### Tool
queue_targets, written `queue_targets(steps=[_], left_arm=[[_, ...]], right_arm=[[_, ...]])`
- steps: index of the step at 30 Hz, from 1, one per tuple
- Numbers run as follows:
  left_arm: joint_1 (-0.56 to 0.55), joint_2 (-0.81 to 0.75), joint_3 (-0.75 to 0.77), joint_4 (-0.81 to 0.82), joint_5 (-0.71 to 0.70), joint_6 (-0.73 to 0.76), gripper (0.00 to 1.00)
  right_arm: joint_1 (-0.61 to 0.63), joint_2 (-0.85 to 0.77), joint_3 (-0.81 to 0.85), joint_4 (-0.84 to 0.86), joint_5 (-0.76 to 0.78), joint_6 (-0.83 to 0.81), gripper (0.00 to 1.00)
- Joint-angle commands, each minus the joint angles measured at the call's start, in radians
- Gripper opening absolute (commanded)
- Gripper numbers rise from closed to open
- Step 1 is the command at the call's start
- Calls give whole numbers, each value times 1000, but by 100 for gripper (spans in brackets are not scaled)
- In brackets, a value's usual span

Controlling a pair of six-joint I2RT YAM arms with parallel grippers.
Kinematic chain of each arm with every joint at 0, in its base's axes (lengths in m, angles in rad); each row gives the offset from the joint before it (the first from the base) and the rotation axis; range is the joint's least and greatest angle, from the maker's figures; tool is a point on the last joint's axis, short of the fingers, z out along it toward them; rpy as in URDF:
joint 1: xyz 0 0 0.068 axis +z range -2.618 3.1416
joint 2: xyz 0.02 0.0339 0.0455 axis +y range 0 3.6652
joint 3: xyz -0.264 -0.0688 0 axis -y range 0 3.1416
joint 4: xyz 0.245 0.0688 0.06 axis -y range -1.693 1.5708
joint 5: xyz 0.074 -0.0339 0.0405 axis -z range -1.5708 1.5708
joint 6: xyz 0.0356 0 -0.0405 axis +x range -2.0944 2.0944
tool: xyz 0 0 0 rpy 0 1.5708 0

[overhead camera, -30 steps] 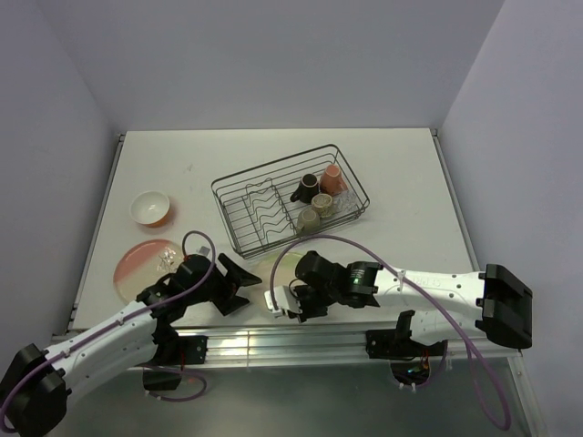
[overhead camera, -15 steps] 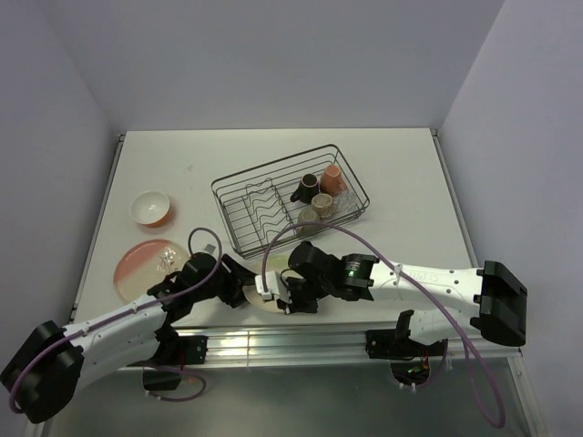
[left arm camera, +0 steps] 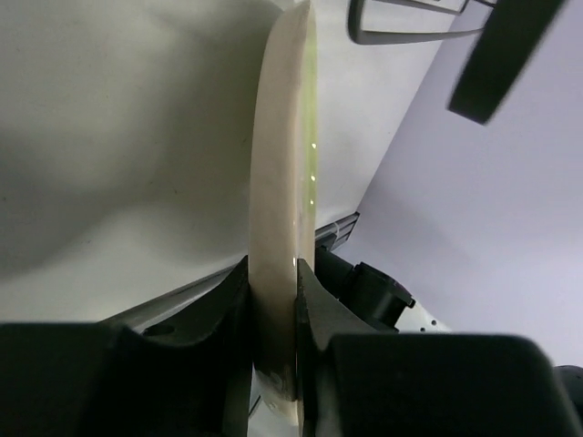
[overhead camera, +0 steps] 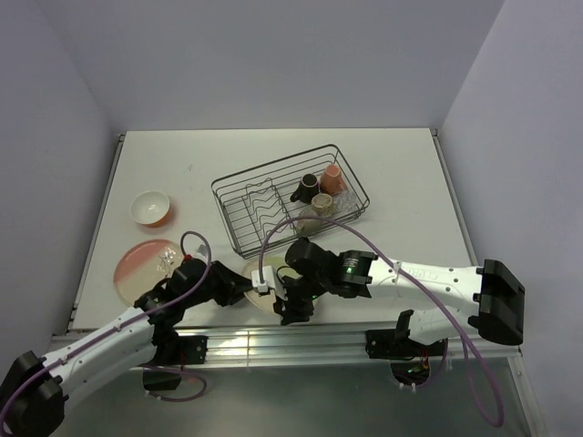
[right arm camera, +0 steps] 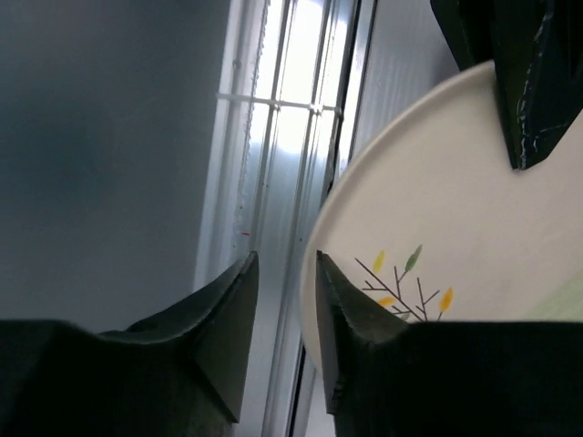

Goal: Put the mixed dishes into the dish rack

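dish rack (overhead camera: 273,166) left dividers (overhead camera: 264,211) seemingly free, mugs (overhead camera: 322,201) crowding right end

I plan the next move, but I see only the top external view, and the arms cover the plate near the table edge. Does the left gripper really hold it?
Observer: Yes. In the left wrist view, the left gripper is shut on the rim of the green-tinted plate, which is seen edge-on.
Operator: And the right gripper, does it hold the plate too?
Observer: No. In the right wrist view, the right gripper is open at the plate's rim, near the sprig mark.
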Motion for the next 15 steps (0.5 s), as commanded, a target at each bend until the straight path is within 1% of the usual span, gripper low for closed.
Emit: queue_targets(steps=[1,2,4,5,6,7,9,10,12,15], left_arm=[[-1,-92,24,36,-21,-4,0],[-1,-121,27,8,-20,9,0],[1,-138,61,-39,-20,64,0],[-1,-135,78,-61,-17,84,0],[-1,-130,94,-101,-11,105,0],[-1,-120,136,-117,-5,159,0],[-1,-72,180,-163,14,213,0],[-1,-52,226,-178,21,266,0],[-1,9,272,-197,35,320,0],[1,80,389,-238,48,440,0]], right_arm=[[-2,-20,82,-1,-74,1,46],[-5,-33,101,-24,-85,-10,54],[-31,-62,133,-53,-126,-22,63],[-45,-71,147,-64,-140,-28,64],[-62,-82,161,-75,-182,-34,65],[-103,-103,176,-87,-209,-43,65],[-148,-125,214,-109,-276,-65,66],[-181,-144,224,-113,-292,-68,67],[-206,-166,244,-113,-304,-73,67],[-258,-197,254,-110,-316,-56,67]])
